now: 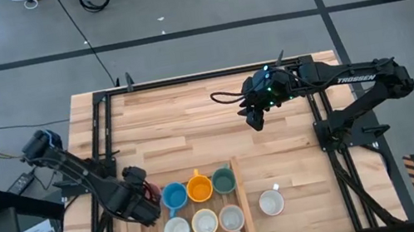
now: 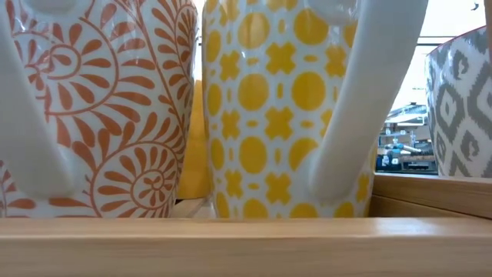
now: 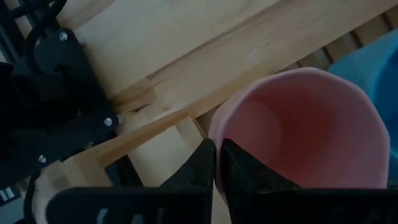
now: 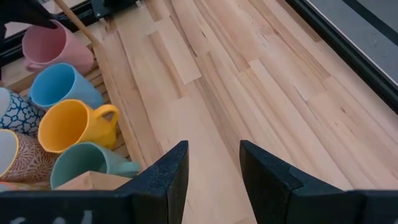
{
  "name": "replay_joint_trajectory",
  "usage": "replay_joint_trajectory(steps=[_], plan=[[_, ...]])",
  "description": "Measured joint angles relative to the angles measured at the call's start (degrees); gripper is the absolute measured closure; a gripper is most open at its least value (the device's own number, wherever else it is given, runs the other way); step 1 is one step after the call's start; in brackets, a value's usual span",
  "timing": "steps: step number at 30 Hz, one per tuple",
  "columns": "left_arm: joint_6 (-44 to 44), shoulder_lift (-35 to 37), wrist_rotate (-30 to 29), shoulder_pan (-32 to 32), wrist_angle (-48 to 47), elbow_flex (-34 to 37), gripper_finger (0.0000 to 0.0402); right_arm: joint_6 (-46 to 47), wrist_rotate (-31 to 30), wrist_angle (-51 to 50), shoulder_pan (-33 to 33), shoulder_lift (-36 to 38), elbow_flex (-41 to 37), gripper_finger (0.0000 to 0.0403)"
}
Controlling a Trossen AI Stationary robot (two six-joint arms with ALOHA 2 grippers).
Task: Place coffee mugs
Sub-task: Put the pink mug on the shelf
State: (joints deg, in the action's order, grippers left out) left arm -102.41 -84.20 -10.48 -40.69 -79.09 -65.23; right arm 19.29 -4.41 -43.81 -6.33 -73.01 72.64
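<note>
Mugs sit in the tray [image 1: 244, 202] at the desk's six o'clock; left pincer [image 3: 217, 163] pinches the pink mug's [image 3: 305, 124] rim at the tray's nine o'clock corner. Releasing crooked could tip it onto the blue mug [image 1: 174, 196]. Right pincer [image 1: 254, 119], part open and empty, hovers at two o'clock.

table [image 1: 192, 127]: pale planked wood, matt | pink mug [image 3: 311, 124]: smooth ceramic | tray [image 2: 231, 246]: wood
</note>
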Motion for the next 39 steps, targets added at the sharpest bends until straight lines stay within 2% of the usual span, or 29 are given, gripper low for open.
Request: replay_joint_trajectory(steps=[25,35,39], plan=[[2.58,-1.73,1.36,-0.07,1.16,0.0,0.0373,-0.03,0.0,0.0,0.0,0.0,0.0,0.0254],[2.56,-1.73,1.25,-0.07,2.06,0.0,0.0311,-0.02,-0.02,0.0,0.0,0.0,0.0,0.0254],[4.31,-1.73,1.27,-0.03,1.89,-0.02,0.0298,-0.04,-0.01,0.0,0.0,0.0,0.0,0.0254]])
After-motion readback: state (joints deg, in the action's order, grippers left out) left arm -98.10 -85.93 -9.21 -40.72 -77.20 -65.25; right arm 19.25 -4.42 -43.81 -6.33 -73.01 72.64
